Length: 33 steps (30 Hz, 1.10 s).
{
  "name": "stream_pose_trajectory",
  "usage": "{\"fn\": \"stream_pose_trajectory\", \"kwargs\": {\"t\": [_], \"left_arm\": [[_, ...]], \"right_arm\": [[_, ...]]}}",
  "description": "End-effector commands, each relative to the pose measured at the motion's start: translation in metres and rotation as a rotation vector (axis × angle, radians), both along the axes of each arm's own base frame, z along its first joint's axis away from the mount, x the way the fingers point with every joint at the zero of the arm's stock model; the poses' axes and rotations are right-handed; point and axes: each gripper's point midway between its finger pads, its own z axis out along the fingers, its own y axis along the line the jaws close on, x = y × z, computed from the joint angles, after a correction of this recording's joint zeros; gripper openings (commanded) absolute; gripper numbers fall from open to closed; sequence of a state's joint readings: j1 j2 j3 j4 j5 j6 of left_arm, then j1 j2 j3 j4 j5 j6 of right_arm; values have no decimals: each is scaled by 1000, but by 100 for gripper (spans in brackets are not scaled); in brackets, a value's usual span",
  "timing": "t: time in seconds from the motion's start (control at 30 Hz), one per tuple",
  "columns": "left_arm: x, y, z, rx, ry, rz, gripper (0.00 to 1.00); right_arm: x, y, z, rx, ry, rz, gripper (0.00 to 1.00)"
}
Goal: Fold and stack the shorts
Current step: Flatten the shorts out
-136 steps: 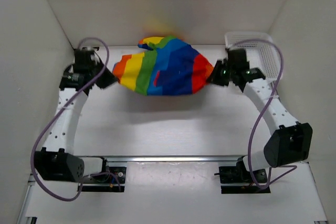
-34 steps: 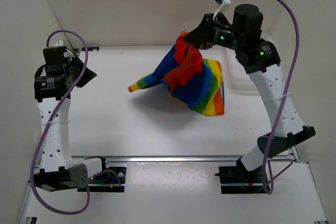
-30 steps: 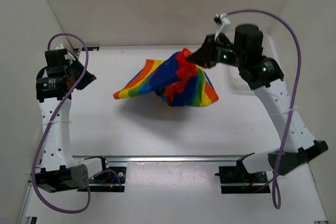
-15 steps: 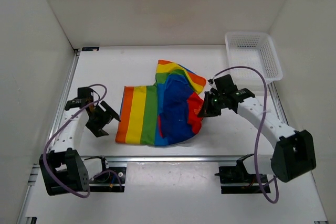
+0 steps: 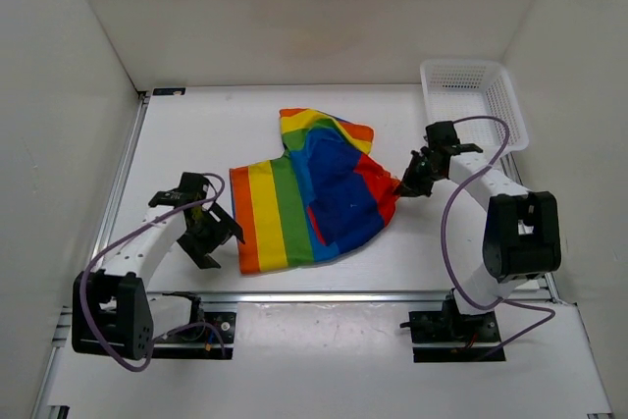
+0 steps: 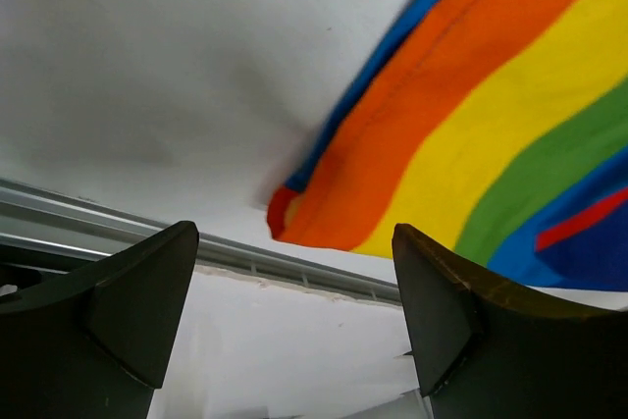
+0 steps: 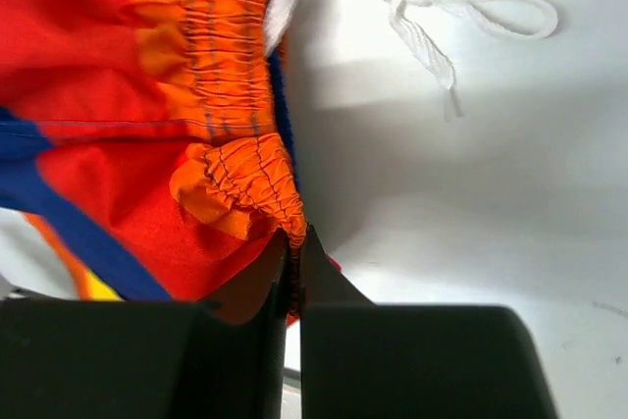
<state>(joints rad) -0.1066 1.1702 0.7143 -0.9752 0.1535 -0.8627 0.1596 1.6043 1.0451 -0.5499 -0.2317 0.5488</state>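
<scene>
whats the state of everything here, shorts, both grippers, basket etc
shorts: lying rumpled on the table, partly spread, not folded
left gripper: open, holding nothing, at the shorts' near left corner
right gripper: shut on the orange waistband
drawstring: loose on the table
basket: upright, far right corner

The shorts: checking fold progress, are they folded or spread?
Loosely spread, not neatly folded: the shorts lie rumpled on the table, blue and red stripes toward the waistband.
</scene>
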Motion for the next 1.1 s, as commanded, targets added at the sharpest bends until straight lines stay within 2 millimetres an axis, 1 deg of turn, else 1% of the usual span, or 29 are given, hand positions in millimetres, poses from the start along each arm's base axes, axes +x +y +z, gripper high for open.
{"fn": "stream_pose_trajectory", "kwargs": {"t": [0.0,0.03,0.07,0.13,0.17,0.2,0.23,0.3,0.33,0.37,0.4,0.43,0.47,0.5,0.53,0.57,0.6,0.63,0.67,0.73,0.77,0.8,0.83,0.87,0.9,0.93,1.0,1.03,1.07], "left_arm": [[0,-6,-6,17,14,39,91],[2,-9,-8,16,17,36,91],[-2,-12,-13,19,34,17,91],[-4,-22,-21,19,57,2,91],[-4,-28,-23,5,64,-5,91],[-5,-34,-26,-1,72,-31,91],[1,-38,-25,-6,69,-17,89],[10,-39,-32,33,81,-29,80],[21,-40,-28,42,66,-27,75],[24,-38,-36,80,86,-45,69],[29,-36,-37,99,83,-52,44],[44,-35,-31,104,58,-45,29],[49,-32,-31,118,62,-54,13],[55,-26,-25,134,53,-52,10],[64,-17,-21,154,47,-35,10],[86,-15,-1,168,-15,-35,10],[96,-4,8,216,-43,-21,10],[101,3,14,237,-41,-16,10],[125,11,32,241,-102,16,10],[141,25,34,282,-102,19,10],[154,32,41,285,-115,29,10],[158,37,29,302,-70,26,10],[163,39,26,316,-55,26,10],[173,42,29,317,-58,28,10],[173,45,18,325,-17,14,19],[172,46,17,327,2,11,24],[175,49,24,327,-19,12,30],[176,49,30,325,-36,14,46],[173,57,33,325,-41,38,56]], "right_arm": [[35,14,27,71,-97,-6,0],[40,16,34,82,-114,-1,0],[39,16,25,83,-84,-12,0],[46,22,30,115,-101,-11,0],[49,23,24,117,-81,-22,0],[52,26,29,133,-96,-14,0],[52,26,25,135,-79,-24,0],[53,28,23,143,-77,-20,0],[53,28,23,143,-77,-20,0],[53,28,23,143,-77,-20,0],[53,28,26,145,-86,-19,0],[53,28,26,145,-86,-19,0],[54,28,30,146,-97,-19,0],[54,27,30,142,-102,-8,0],[51,27,29,136,-96,0,0],[50,30,29,137,-95,9,0],[50,30,29,137,-95,9,0],[49,31,24,122,-91,22,0],[49,31,24,122,-91,22,0],[46,42,14,113,-62,40,0],[49,44,12,95,-67,43,2],[48,47,7,84,-55,41,7],[51,54,5,76,-55,57,12],[50,56,1,69,-44,54,21],[54,56,4,63,-60,50,30],[54,58,3,46,-61,45,48],[52,62,2,28,-63,47,61],[52,60,5,19,-71,42,71],[50,58,8,-3,-87,38,75]]}}
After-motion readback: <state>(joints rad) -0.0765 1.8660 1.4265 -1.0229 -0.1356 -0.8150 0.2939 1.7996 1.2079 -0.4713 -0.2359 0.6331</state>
